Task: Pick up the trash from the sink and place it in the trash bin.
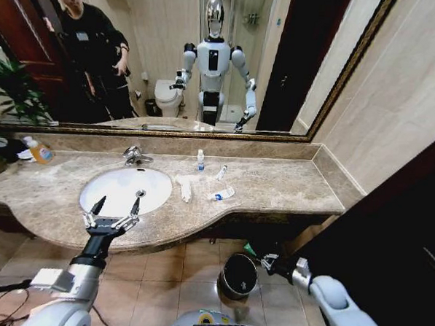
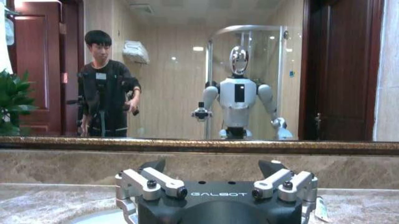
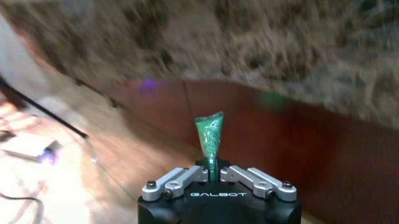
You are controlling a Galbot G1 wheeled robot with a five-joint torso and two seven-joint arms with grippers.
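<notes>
Nearest to us, the right gripper (image 3: 212, 173) sits low beside the trash bin (image 1: 238, 275), below the counter edge. Its fingers are closed on a small green tube (image 3: 210, 140), which stands up from between them. In the head view this gripper (image 1: 268, 263) is just right of the bin's shiny rim, and the bin rests on the tiled floor.

Our left gripper (image 1: 118, 204) hovers over the front rim of the sink (image 1: 121, 189), fingers spread apart and holding nothing. From its wrist camera we see the same gripper (image 2: 215, 169) with both fingers set wide.

On the counter (image 1: 275, 184) right of the sink lie a crumpled white tissue (image 1: 185, 187), a white-and-blue packet (image 1: 222, 195) and a small white tube (image 1: 221, 172). A clear bottle (image 1: 200, 161) stands behind them. An orange soap bottle (image 1: 38, 151) sits at far left.
</notes>
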